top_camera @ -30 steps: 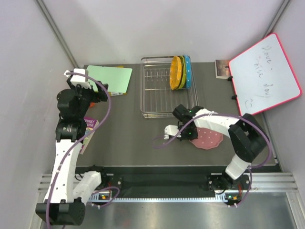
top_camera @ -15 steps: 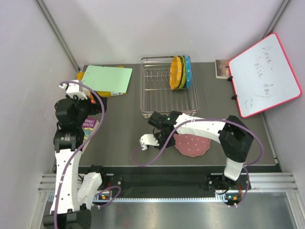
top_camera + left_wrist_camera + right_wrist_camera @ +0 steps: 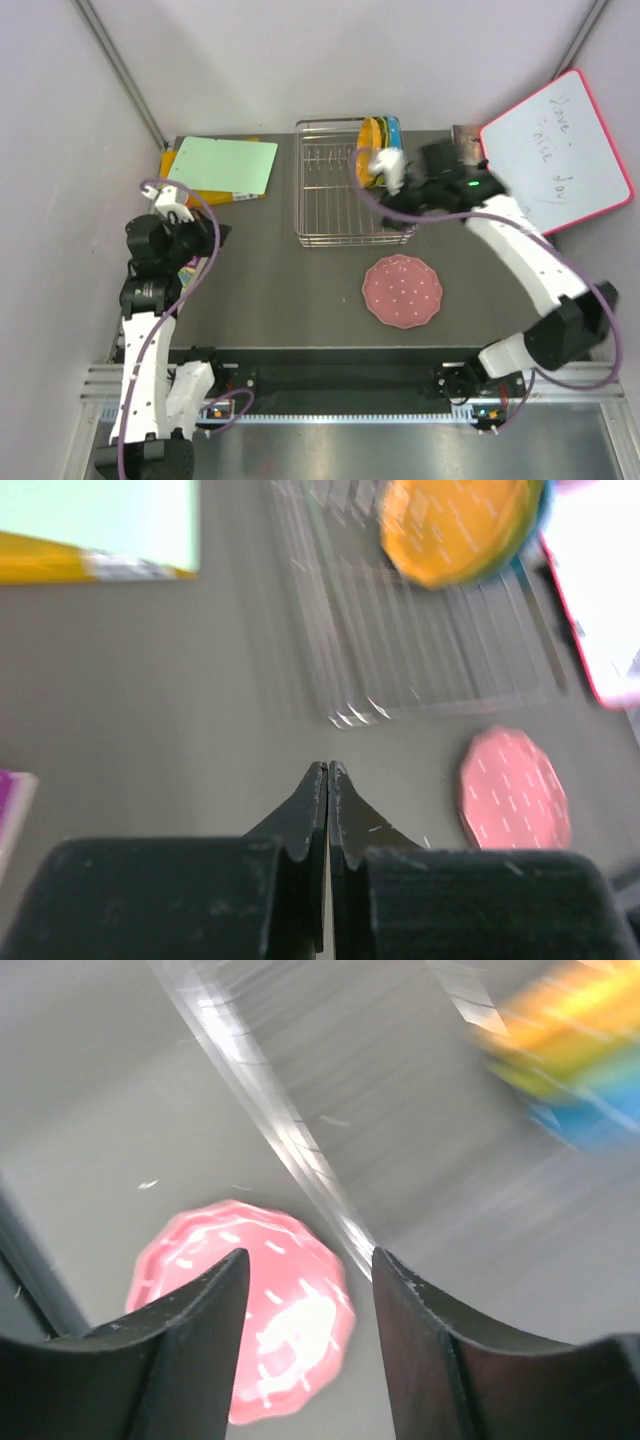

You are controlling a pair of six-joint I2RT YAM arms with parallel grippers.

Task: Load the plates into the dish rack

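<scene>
A pink plate (image 3: 402,290) lies flat on the table in front of the dish rack (image 3: 325,200). The orange, yellow-green and blue plates (image 3: 380,150) stand on edge at the rack's far right end. My right gripper (image 3: 396,212) hangs open and empty over the rack's front right corner. In the right wrist view, the pink plate (image 3: 290,1340) shows below my right gripper (image 3: 310,1258). My left gripper (image 3: 215,235) is shut on nothing at the table's left. From the left wrist, my left gripper (image 3: 328,770) faces the rack (image 3: 400,650) and pink plate (image 3: 515,790).
A green cutting board (image 3: 222,165) lies over a yellow item at the back left. A purple packet (image 3: 185,265) sits beside the left arm. A red-framed whiteboard (image 3: 555,155) leans at the right, with a small card (image 3: 465,145) next to it.
My right gripper slid the pink plate leftward, let it go, and swung up to the rack with its jaws open. My left arm drew nearer and its gripper shut.
</scene>
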